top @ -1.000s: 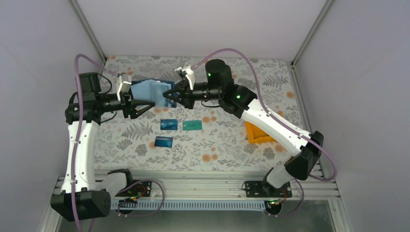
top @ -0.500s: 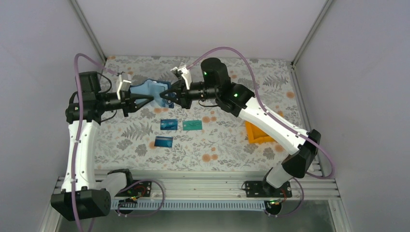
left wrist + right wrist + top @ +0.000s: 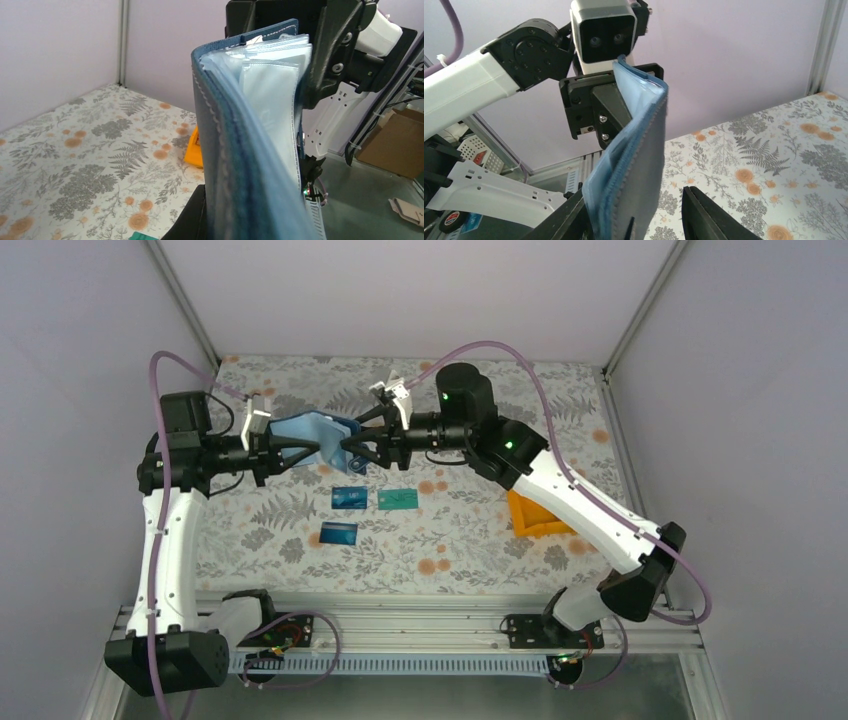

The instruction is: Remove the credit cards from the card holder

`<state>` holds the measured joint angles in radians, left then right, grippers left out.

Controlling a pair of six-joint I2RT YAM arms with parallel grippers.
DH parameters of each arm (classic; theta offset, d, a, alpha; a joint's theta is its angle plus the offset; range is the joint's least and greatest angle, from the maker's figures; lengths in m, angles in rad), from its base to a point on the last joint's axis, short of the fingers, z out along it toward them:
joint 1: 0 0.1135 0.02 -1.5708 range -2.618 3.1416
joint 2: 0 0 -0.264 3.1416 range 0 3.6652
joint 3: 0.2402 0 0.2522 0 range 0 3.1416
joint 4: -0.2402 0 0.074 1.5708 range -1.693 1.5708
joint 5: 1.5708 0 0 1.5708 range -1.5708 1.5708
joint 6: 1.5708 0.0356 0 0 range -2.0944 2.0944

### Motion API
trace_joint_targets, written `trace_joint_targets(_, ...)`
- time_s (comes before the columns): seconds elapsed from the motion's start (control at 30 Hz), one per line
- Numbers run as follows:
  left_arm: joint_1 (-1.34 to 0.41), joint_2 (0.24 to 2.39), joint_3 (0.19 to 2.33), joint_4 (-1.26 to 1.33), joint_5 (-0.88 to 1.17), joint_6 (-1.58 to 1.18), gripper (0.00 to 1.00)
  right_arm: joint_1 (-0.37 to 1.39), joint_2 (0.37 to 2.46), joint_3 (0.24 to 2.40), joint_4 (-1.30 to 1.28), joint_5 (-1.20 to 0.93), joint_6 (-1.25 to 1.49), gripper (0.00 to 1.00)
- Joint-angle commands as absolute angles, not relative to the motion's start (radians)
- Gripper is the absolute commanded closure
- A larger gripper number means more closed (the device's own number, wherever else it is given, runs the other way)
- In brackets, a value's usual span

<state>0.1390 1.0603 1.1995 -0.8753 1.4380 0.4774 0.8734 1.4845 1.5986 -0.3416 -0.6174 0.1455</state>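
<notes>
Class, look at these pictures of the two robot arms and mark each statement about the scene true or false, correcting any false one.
1. The blue rectangular card holder lies flat on the table. False: the left gripper holds it in the air.
2. A teal-green plastic card lies on the floral table beside a blue card. True.
3. The orange plastic bin sits on the left arm's side. False: it is on the right.
4. The right gripper is open. True.

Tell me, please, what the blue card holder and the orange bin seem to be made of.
The flat dark-blue card holder: probably leather or imitation, matte, with pale stitching along its edge; its inner pockets look like clear, slightly glossy plastic film. The orange bin: likely smooth plastic, uniformly coloured.
</notes>
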Motion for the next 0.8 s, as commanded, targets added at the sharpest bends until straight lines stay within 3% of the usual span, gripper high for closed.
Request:
trace_joint_targets(0.0, 0.143, 1.053, 1.224, -0.891, 1.505, 0.521, 0.98, 0.857, 1.453, 1.566, -0.363, -0.576, 0.124, 0.54)
trace_joint_targets(0.4, 0.146, 1.052, 1.226, -0.912, 1.520, 0.547, 0.98, 0.837, 1.421, 1.533, -0.409, -0.576, 0.074, 0.36)
trace_joint_targets(0.77, 0.149, 1.054, 1.223, -0.923, 1.518, 0.560, 0.98, 0.831, 1.508, 1.592, -0.377, -0.668, 0.119, 0.39)
